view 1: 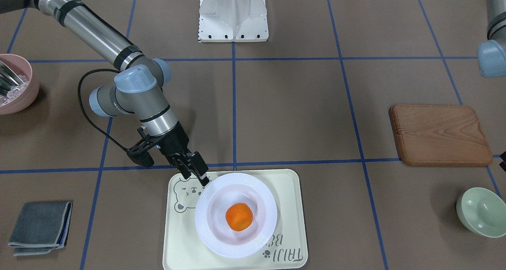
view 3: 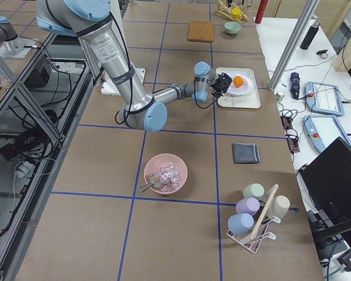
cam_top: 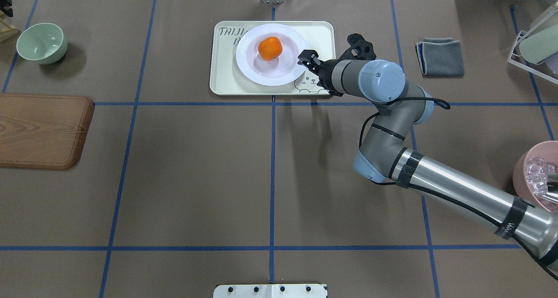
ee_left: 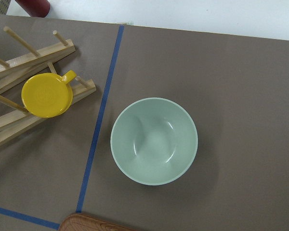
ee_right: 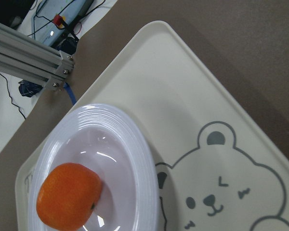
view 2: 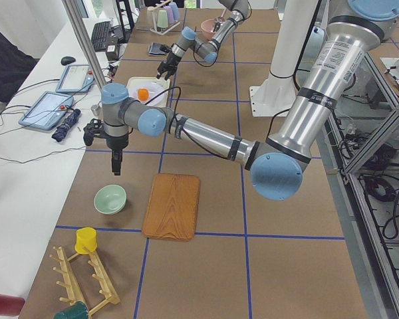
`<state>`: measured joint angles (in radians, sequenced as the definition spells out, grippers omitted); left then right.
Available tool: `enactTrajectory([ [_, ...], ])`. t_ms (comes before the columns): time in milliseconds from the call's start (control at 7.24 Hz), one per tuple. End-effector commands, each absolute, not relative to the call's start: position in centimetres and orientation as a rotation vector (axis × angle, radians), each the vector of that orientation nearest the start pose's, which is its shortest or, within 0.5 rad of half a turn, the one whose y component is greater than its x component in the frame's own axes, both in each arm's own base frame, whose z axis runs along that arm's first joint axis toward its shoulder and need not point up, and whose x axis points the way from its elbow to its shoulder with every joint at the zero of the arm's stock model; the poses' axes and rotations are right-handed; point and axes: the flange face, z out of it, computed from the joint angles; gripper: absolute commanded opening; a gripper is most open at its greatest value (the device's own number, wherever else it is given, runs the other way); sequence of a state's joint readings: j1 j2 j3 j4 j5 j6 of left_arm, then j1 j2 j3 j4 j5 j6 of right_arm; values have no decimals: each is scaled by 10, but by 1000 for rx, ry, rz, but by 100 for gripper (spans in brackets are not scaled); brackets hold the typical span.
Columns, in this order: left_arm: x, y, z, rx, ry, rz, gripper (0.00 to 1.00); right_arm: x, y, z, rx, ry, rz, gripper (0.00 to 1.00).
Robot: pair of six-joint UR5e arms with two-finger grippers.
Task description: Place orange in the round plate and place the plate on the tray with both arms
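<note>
The right gripper (view 1: 196, 174) is seen w/ its fingers apart and nothing between them; one fingertip is set right at the ridged rim of the round plate (view 1: 205, 232), but contact can't be confirmed. No fingers are shown in the right wrist view, but the plate, the orange and the tray's bear drawing are. The left gripper (view 2: 115, 163) is seen only from the far side view, hung pointing down above the pale green bowl (ee_left: 135, 144); whether it's apart or together can't be told. The plate, glossy white w/ concentric ridges and a shallow well, is laid on the tray (view 1: 182, 246), a pale cream rectangle w/ rounded corners. The orange (view 1: 238, 216), round and slightly matte, is sat in the plate's well, approx. centred. The bear face and the grey lettering are partly covered by the plate. The table (view 1: 300, 116) is covered w/ brown matting crossed by blue tape lines. A wooden board (view 1: 440, 135) w/ visible grain and rounded corners, a folded grey cloth (view 1: 39, 227) and a pink bowl (view 1: 19, 92) holding clear ice-like pieces are laid well apart from the tray; the pink bowl is cut off at the view's edge. A yellow cup (ee_left: 45, 95) is set on a wooden peg rack (ee_left: 19, 60) near the green bowl.
</note>
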<state>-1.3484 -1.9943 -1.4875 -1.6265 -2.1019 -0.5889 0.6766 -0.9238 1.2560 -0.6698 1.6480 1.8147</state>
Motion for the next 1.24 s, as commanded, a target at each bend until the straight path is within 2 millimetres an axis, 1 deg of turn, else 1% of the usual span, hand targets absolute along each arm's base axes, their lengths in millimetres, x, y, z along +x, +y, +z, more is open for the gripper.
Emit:
enactTrajectory([
  [0, 67, -670, 458, 153, 640, -245, 99, -448, -570, 312, 146, -1101, 548, 100],
  [138, 66, -667, 461, 152, 643, -244, 99, -386, -590, 312, 94, -1070, 493, 100],
  [276, 67, -665, 458, 156, 651, -242, 99, -308, -611, 320, 51, -1048, 479, 100],
  [414, 67, -665, 458, 153, 653, -241, 99, -245, -621, 331, 45, -1022, 443, 100],
  [552, 67, -659, 467, 132, 668, -239, 99, -193, -621, 346, 70, -966, 392, 100],
  [691, 67, -656, 473, 146, 674, -185, 99, -150, -613, 376, 103, -882, 280, 100],
  [829, 64, -644, 492, 145, 679, -94, 99, -104, -608, 406, 112, -805, 169, 100],
  [967, 60, -637, 504, 139, 692, -51, 99, -53, -603, 440, 98, -738, 68, 100],
  [1105, 59, -630, 514, 125, 692, -53, 99, -3, -587, 482, 83, -685, -57, 100],
])
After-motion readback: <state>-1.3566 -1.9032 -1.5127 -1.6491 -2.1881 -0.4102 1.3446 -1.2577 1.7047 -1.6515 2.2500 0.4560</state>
